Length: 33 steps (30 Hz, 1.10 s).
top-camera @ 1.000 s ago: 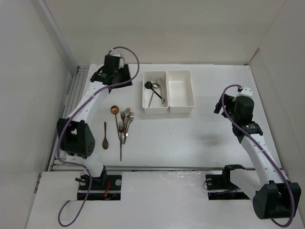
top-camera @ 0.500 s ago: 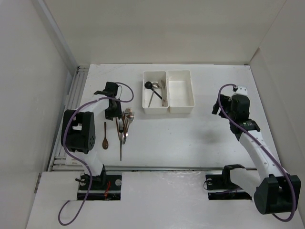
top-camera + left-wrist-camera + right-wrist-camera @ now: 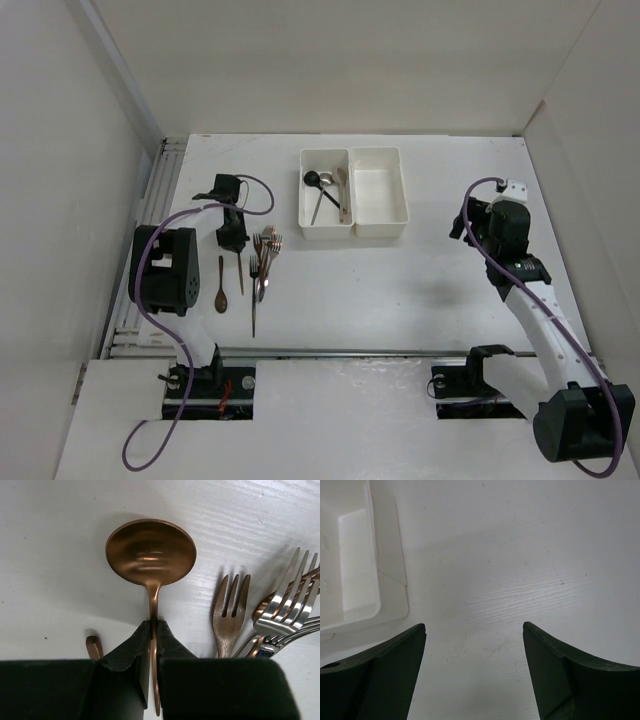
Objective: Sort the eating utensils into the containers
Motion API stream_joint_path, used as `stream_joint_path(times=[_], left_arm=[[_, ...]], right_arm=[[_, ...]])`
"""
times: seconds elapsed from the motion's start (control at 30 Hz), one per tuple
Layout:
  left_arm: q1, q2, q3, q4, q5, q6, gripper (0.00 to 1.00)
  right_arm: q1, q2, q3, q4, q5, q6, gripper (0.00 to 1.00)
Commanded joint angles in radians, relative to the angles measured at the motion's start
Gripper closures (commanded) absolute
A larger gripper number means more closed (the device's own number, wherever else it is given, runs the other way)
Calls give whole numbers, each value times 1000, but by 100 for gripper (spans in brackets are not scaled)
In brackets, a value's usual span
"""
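My left gripper (image 3: 233,236) is down at the table and shut on the thin handle of a copper-brown spoon (image 3: 150,552), just behind its round bowl; in the left wrist view the gripper (image 3: 153,625) has the handle pinched between its black fingers. Several forks (image 3: 264,258) lie in a pile right of it, with a copper-toned fork (image 3: 230,612) and silver forks (image 3: 287,597). A second brown spoon (image 3: 221,286) lies to the left. The two joined white bins (image 3: 353,228) stand at the back. The left bin holds a black spoon (image 3: 313,181) and a silver utensil. My right gripper (image 3: 474,626) is open and empty above bare table.
The right bin (image 3: 355,570) looks empty; its corner shows at the left of the right wrist view. White walls enclose the table on three sides. A metal rail (image 3: 160,200) runs along the table's left edge.
My left arm swung from the back of the table down onto the copper-brown spoon and now grips its handle. The right arm shifted only slightly.
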Motion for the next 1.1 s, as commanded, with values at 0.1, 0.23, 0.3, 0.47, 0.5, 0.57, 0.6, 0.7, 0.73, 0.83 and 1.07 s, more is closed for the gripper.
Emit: stream_joint_path(times=[0.1,0.23,0.3,0.47,0.5,0.57,0.6,0.7,0.73,0.83,1.07], left_arm=[[-1,125,30,-32,62,1,100],[10,49,144,-55,36,13,100],[10,-10,237,-55,20,44,100],[-21,-33,533,-93,94,29,100],[-37,-18,582,-104,120,20,100],[-97,21,685,-82,167,-20,100],[-117,34,705,-61,250,-31,100],[-188,125,769,7,385,-83,97],[-203,181,785,17,404,-83,93],[-252,263,843,27,393,-95,84],[-323,341,891,80,361,-54,54]], right_arm=[[5,-8,53,3,4,-14,18],[5,25,63,3,-34,-25,18],[5,38,73,3,-35,-25,17],[5,71,86,14,-56,-34,16],[5,71,95,23,-56,-34,16],[5,82,95,23,-56,-34,16],[5,91,95,23,-56,-34,16],[5,91,106,23,-65,-43,16],[5,91,106,12,-65,-43,16],[5,79,106,2,-52,-53,16],[5,33,87,-9,-42,-53,15]])
